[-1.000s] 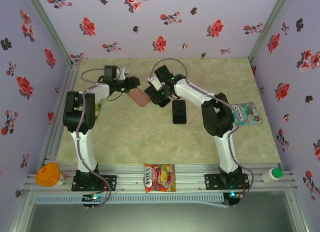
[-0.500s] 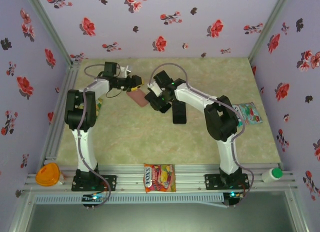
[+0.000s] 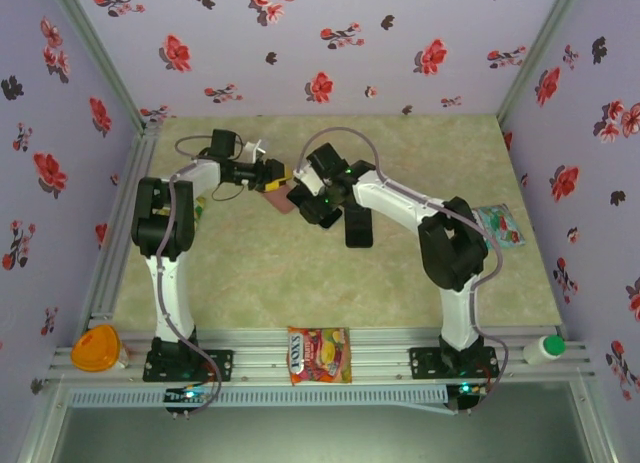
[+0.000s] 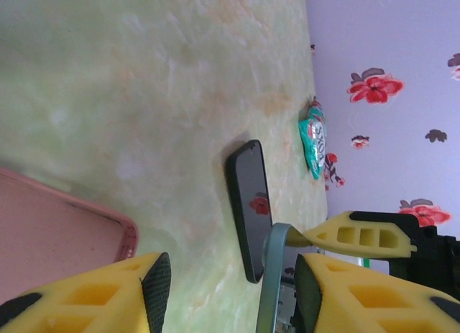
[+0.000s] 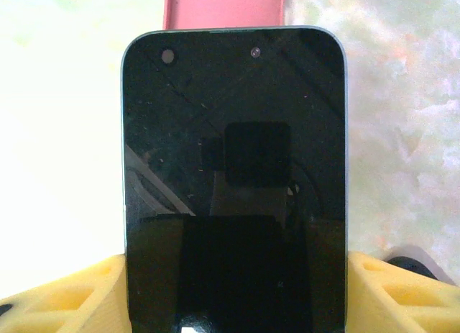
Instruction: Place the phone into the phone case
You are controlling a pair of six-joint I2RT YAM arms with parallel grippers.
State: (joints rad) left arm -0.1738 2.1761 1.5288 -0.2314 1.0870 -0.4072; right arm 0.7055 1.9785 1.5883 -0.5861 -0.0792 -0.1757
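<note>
Phone [image 5: 233, 182] is pinched at its lower end by the right gripper [image 5: 236, 275] just short of the pink case [image 5: 224, 7], beside which the left gripper [image 4: 226, 290] is spread empty, so the unclamped case could be shoved away if its rim is struck off-line.

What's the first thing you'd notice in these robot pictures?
A big black phone gripped by the right fingers, its top pointing at the pink case beyond. From above, the left arm and right arm meet mid-table beside a second phone lying flat, inside purple walls dotted with red flowers.
</note>
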